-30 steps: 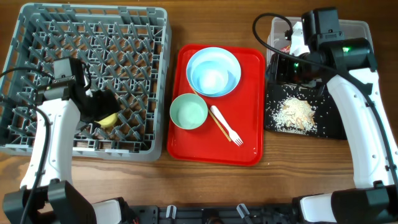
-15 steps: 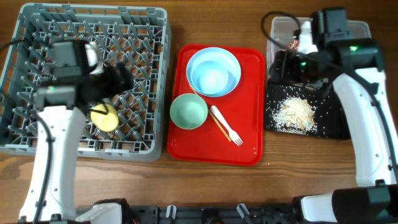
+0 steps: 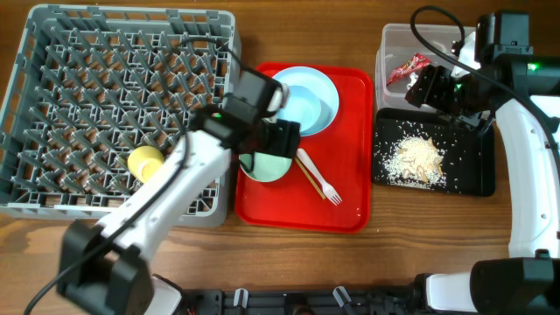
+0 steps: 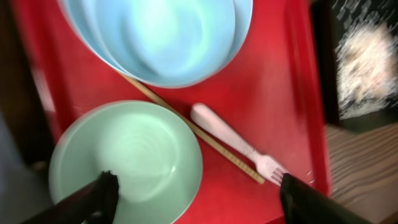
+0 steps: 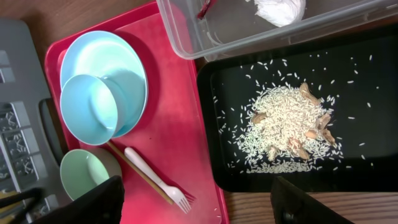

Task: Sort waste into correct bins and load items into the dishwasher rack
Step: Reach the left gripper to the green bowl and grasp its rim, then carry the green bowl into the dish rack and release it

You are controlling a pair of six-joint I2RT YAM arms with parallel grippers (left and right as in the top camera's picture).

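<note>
My left gripper [image 3: 282, 140] [image 4: 199, 200] is open and empty above the small green bowl [image 3: 262, 164] [image 4: 124, 158]; one finger hangs over the bowl's inside. The pale-blue bowl [image 3: 302, 101] [image 4: 168, 37] sits on the pale-blue plate [image 5: 127, 62]. The white fork [image 3: 319, 179] [image 4: 236, 143] and the chopsticks [image 4: 186, 124] lie beside them. My right gripper [image 3: 433, 87] [image 5: 196, 205] is open and empty. The clear tub [image 3: 392, 39] [image 5: 261, 31] holds the red wrapper [image 3: 407, 68] and the white scrap [image 5: 280, 9]. Rice crumbs [image 3: 418, 159] [image 5: 280, 130] lie in the black tray [image 3: 472, 175] [image 5: 367, 93].
The grey-blue rack [image 3: 52, 206] fills the left and holds a small yellow item [image 3: 145, 162]. The dishes sit on a red serving tray [image 3: 350, 210] in the middle. My left arm stretches from the rack's front across to the red tray.
My left arm has swung from the rack to over the red tray, leaving the yellow item in the rack. My right gripper has moved right, uncovering the red wrapper in the tub.
</note>
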